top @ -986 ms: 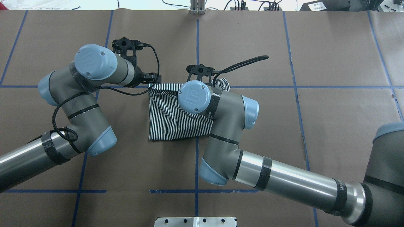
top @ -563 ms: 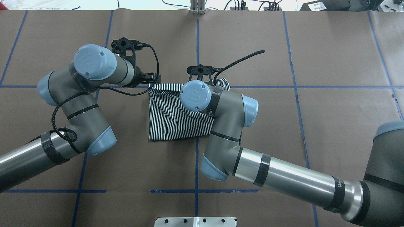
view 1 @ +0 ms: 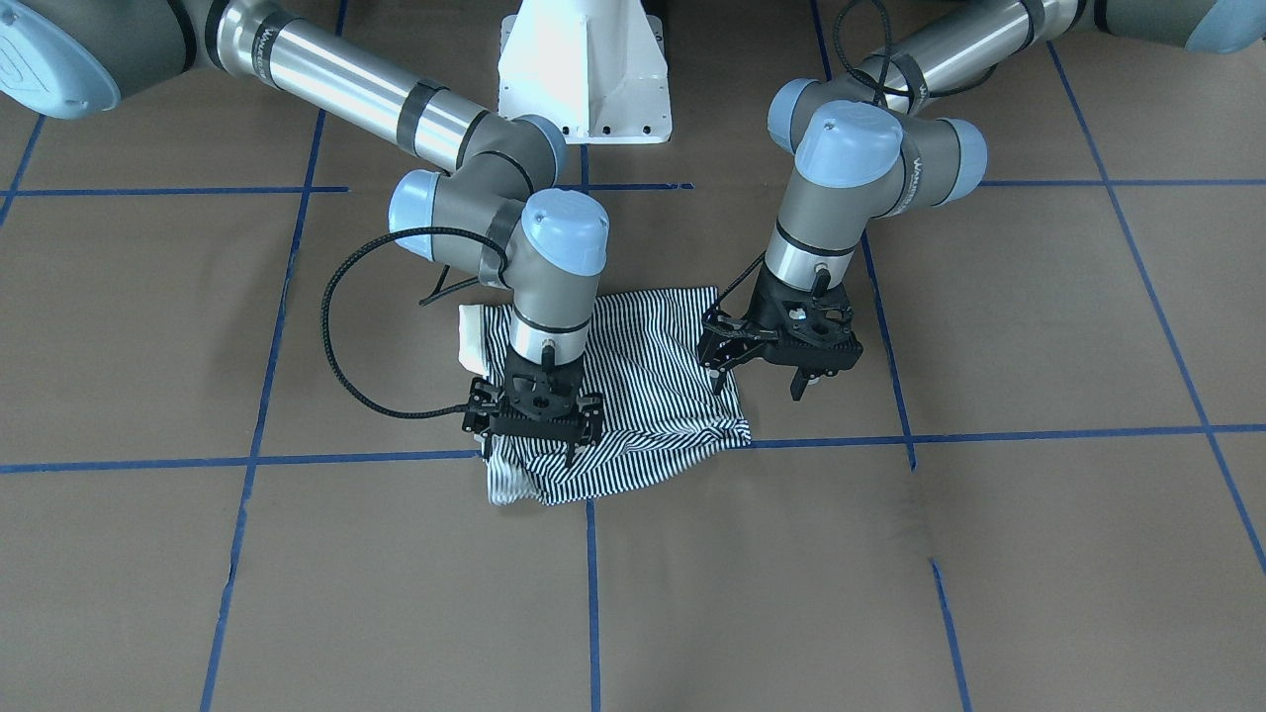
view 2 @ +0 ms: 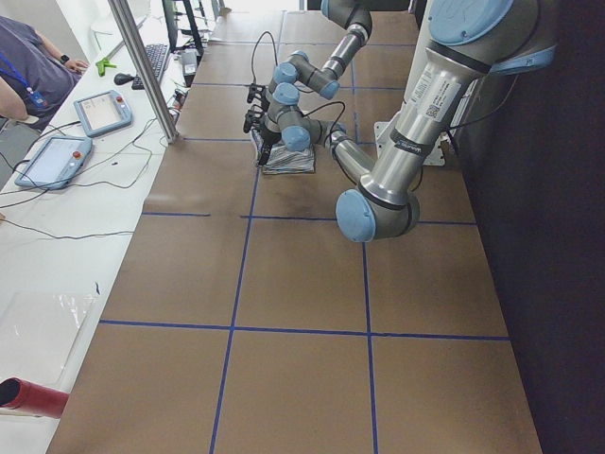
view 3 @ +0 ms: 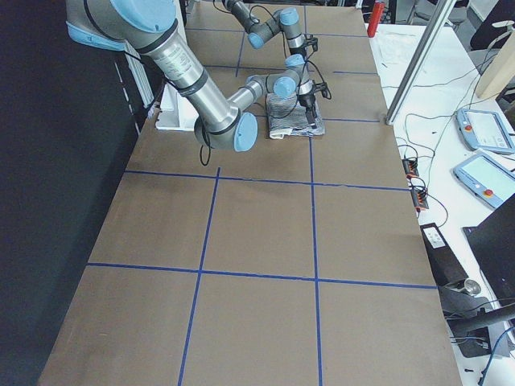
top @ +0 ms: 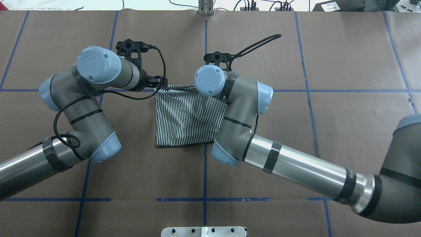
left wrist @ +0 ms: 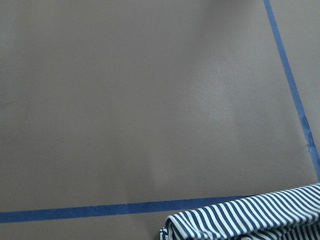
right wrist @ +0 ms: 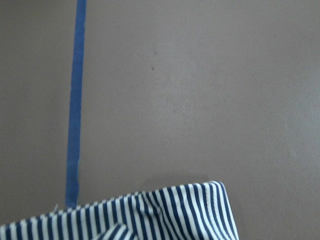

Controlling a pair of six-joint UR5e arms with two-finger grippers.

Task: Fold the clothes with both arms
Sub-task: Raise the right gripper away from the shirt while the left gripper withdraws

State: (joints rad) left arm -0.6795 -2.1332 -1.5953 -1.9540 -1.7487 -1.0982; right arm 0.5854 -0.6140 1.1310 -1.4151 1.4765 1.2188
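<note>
The striped polo shirt (view 1: 643, 396) lies folded into a small rectangle at mid-table, and it also shows in the overhead view (top: 184, 118). Its cream collar (view 1: 470, 336) sticks out on the robot's right side. My left gripper (view 1: 757, 376) hangs open just above the shirt's far left corner, with one finger over the cloth edge. My right gripper (view 1: 529, 453) is open and low over the rumpled far right edge. In the overhead view it is hidden under its wrist. Both wrist views show only a strip of shirt (left wrist: 250, 220) (right wrist: 150, 215) and no fingers.
The white pedestal base (view 1: 584, 69) stands at the robot's side of the table. Blue tape lines (top: 205, 49) divide the brown table cover. A metal post (view 2: 142, 66) and operator tablets (view 2: 57, 156) stand past the far edge.
My right arm has moved away from the robot towards the shirt's far edge, and its wrist now covers the far right corner. The left arm has not moved.
</note>
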